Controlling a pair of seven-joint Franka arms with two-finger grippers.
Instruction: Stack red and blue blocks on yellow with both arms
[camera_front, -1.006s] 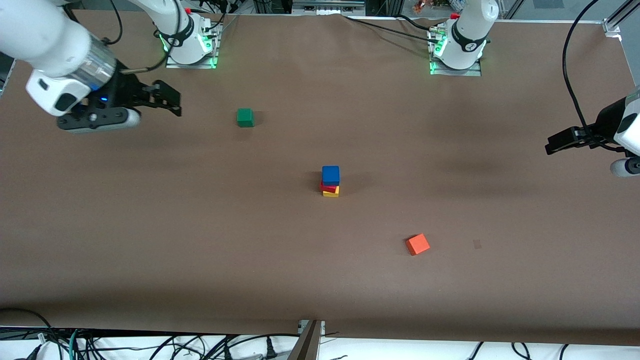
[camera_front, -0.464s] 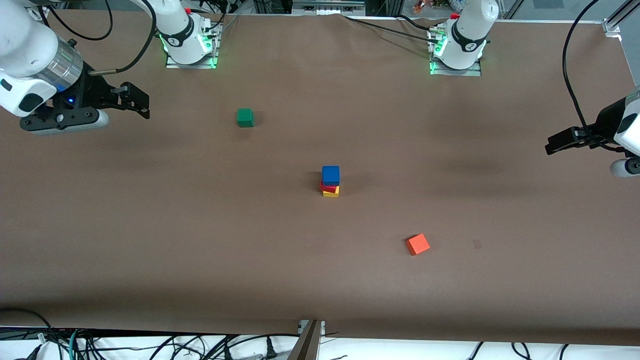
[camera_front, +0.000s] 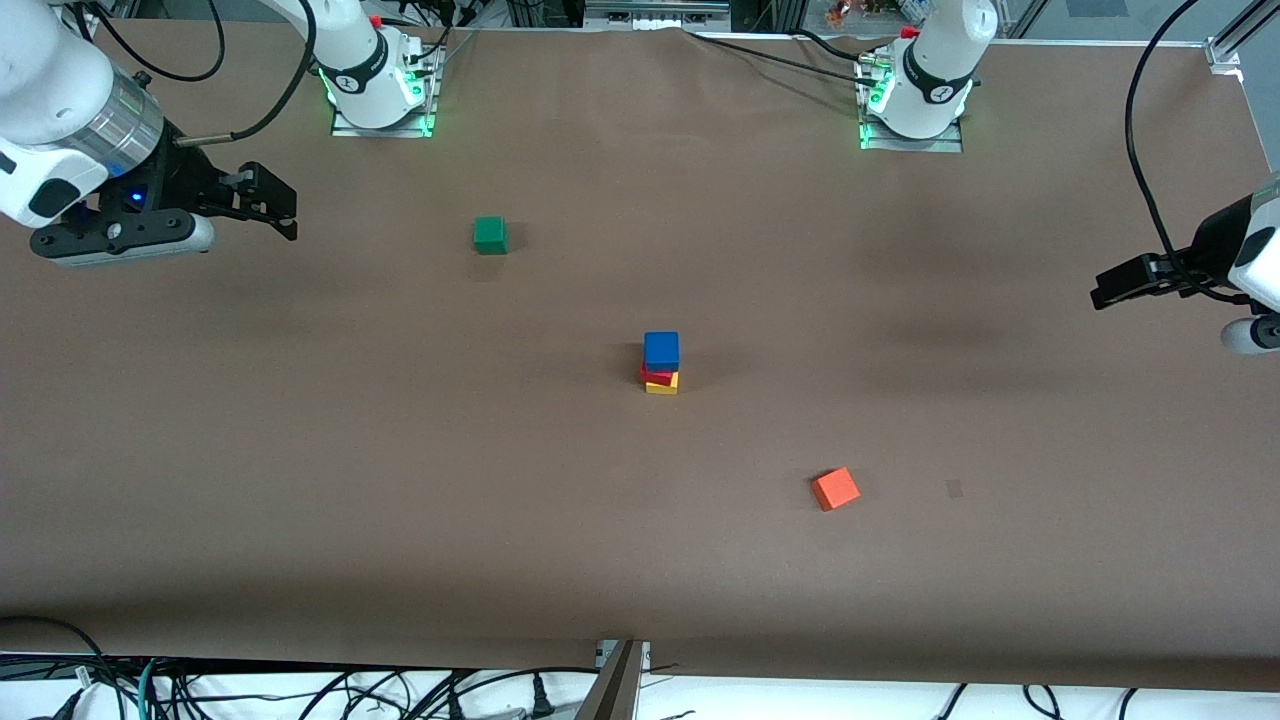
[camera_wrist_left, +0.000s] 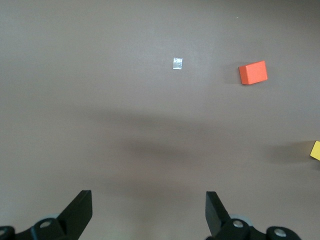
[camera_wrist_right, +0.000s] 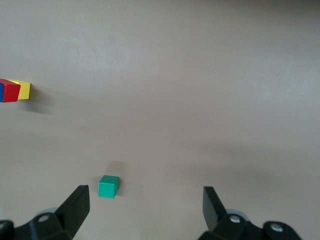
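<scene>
Right arm's black two-finger gripper (camera_front: 270, 205): raised over bare brown table (camera_front: 400, 480) at the right arm's end, well apart from the stack; fingers spread wide, holding nothing.

Small matte green cube (camera_front: 490, 235): flat on the table, farther from the front camera than the stack, toward the right arm's end, well apart from it.

Stack at mid-table, taken as landmark: small matte bright yellow cube (camera_front: 662, 384) on the table; small matte deep red cube (camera_front: 655, 375) resting on it, slightly offset; small matte bright blue cube (camera_front: 661, 350) on top.

Small matte orange cube (camera_front: 835, 489): nearer to the front camera than the stack, toward the left arm's end, turned at an angle.

Left arm's black two-finger gripper (camera_front: 1110, 290): over the table at the left arm's end, well apart from the stack; fingers spread wide, empty.
</scene>
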